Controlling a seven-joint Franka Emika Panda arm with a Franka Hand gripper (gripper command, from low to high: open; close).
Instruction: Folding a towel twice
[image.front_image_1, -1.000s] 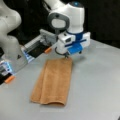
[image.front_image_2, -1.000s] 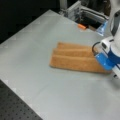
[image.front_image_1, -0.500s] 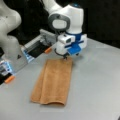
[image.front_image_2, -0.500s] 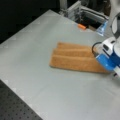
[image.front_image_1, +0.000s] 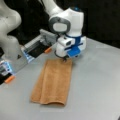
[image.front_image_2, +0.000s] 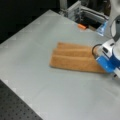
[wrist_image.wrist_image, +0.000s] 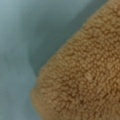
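Note:
The tan, fuzzy towel (image.front_image_1: 53, 82) lies flat on the grey table (image.front_image_1: 100, 87) as a long narrow strip, its layers stacked lengthwise. In a front view its stepped layers (image.front_image_2: 72, 60) show as several bands. My gripper (image.front_image_1: 65, 59) stands low over the towel's far end, at or just above the cloth. Its white and blue body (image.front_image_2: 108, 58) covers that end, but the fingertips show. The wrist view is filled by a rounded edge of the towel (wrist_image.wrist_image: 85, 82) over bare table.
A white robot base (image.front_image_1: 10, 30) stands at a front view's left, beside a grey frame (image.front_image_1: 37, 46) with orange tabs (image.front_image_1: 9, 79). Another orange tab (image.front_image_2: 81, 26) lies beyond the towel. A dark perforated board (image.front_image_2: 15, 105) borders the table's edge.
The gripper has barely shifted over the towel's far end. The towel lies as before.

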